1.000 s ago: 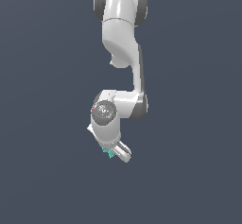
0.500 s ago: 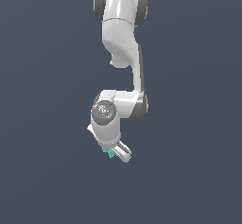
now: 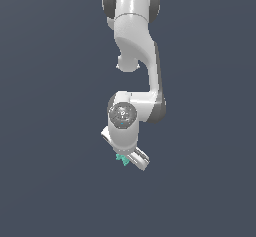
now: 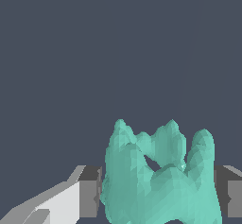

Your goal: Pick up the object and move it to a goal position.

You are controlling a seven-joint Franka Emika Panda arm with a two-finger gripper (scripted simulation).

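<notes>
The object point(image 3: 121, 159) is a tiny teal-green jagged piece that peeks out under the white arm's hand in the exterior view. In the wrist view it point(image 4: 160, 180) fills the space between the two grey fingertip pads point(image 4: 90, 192), which press on its two sides. My gripper point(image 3: 126, 159) is shut on the object and holds it in the air, low in the exterior view. Most of the object is hidden behind the hand in the exterior view. No goal marker shows.
Only a plain dark blue-grey background surrounds the arm point(image 3: 132, 56) in both views. No table, floor edge or other thing shows.
</notes>
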